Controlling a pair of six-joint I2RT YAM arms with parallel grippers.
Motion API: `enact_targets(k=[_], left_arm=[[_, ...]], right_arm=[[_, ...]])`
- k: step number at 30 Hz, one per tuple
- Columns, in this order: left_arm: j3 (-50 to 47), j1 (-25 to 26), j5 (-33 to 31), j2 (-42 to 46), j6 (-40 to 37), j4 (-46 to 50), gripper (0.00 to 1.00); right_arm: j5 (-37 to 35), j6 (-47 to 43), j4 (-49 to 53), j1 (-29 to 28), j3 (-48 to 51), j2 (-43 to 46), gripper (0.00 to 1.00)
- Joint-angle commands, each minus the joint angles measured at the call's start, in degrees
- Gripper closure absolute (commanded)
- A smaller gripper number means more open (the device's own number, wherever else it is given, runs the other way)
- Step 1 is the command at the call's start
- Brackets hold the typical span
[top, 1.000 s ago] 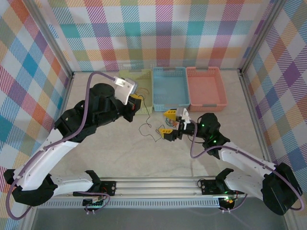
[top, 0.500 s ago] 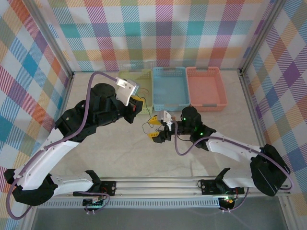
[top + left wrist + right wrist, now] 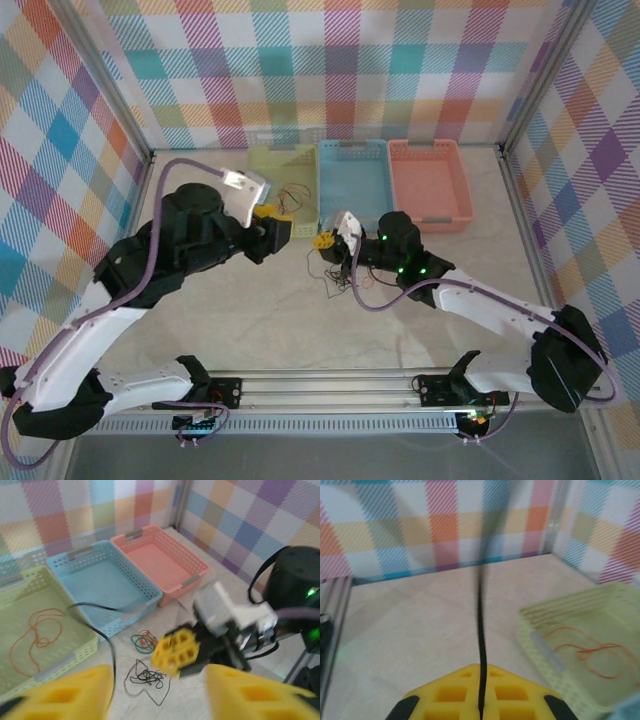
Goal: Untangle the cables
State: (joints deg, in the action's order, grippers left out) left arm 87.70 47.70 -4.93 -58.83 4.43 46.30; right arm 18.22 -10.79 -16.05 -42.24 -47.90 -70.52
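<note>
My right gripper [image 3: 325, 240] hovers in front of the blue basket [image 3: 352, 150], shut on a thin black cable [image 3: 481, 625] that runs out between its yellow fingers [image 3: 445, 697]. Under it on the table lie a small black tangle [image 3: 147, 676] and a green-and-orange coil [image 3: 144, 641]. An orange cable [image 3: 37, 637] rests inside the green basket [image 3: 55, 664]. My left gripper [image 3: 278, 222] is open at the green basket's front corner; one black strand [image 3: 109, 640] passes by its left finger [image 3: 65, 695]. Nothing sits between its pads.
Three baskets stand in a row at the back: green [image 3: 285, 160], blue, and pink [image 3: 428, 150]. The right arm's black wrist [image 3: 295, 580] is close to the left gripper. Checked walls enclose the table on three sides.
The right gripper swung left toward the blue basket and closed on the black cable. The left gripper opened and its arm pulled back slightly to the left.
</note>
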Motion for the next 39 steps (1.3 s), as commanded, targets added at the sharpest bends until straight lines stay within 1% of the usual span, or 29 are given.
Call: enact_targets(k=[1,2,5,7,8,13,18,20,22,26,32,36,39], left_arm=[[-4.6,-0.6,-6.2,9.2,4.4,1.5,0.24],[-7.2,-0.6,-7.1,11.8,5.7,1.2,0.22],[-16.7,-0.6,-8.1,19.6,9.9,-1.4,0.20],[-22.7,-0.6,-7.2,23.7,12.4,-3.9,0.19],[-25.4,-0.5,-6.3,25.1,13.4,-4.8,0.19],[-36.4,-0.6,-4.1,27.0,17.5,-9.0,0.19],[-43.6,-0.6,-3.3,25.6,18.6,-14.2,0.19],[-44.7,-0.5,-3.5,24.1,18.7,-15.1,0.20],[-45.5,-0.5,-3.0,22.8,18.7,-16.8,0.20],[-46.8,-0.5,-1.3,19.5,19.1,-21.1,0.21],[-46.8,-0.5,2.3,10.7,20.6,-27.9,0.22],[-46.2,-0.6,3.7,4.2,21.4,-32.9,0.22],[-45.8,-0.6,6.2,-0.2,22.3,-36.2,0.22]], right_arm=[[-6.4,-0.6,3.2,3.6,-7.4,3.3,1.00],[-7.0,-0.5,3.7,4.3,-9.3,3.1,1.00],[-9.4,-0.3,6.6,6.4,-16.9,0.4,1.00],[-14.0,1.0,9.7,7.6,-22.8,-3.1,1.00],[-15.9,2.3,11.3,8.7,-25.9,-5.4,1.00],[-17.7,7.2,13.4,13.3,-36.4,-15.1,1.00],[-13.0,13.0,13.8,17.8,-45.4,-21.9,1.00],[-11.4,13.6,15.5,18.4,-49.5,-23.8,1.00],[-8.3,14.0,16.7,18.7,-53.8,-25.2,1.00],[-6.1,16.1,20.6,18.9,-60.7,-26.3,1.00],[-2.7,21.7,20.6,18.9,-58.8,-22.6,1.00],[-1.7,25.6,23.8,18.9,-56.1,-17.6,1.00],[-2.7,28.0,24.3,18.9,-51.3,-12.6,1.00]])
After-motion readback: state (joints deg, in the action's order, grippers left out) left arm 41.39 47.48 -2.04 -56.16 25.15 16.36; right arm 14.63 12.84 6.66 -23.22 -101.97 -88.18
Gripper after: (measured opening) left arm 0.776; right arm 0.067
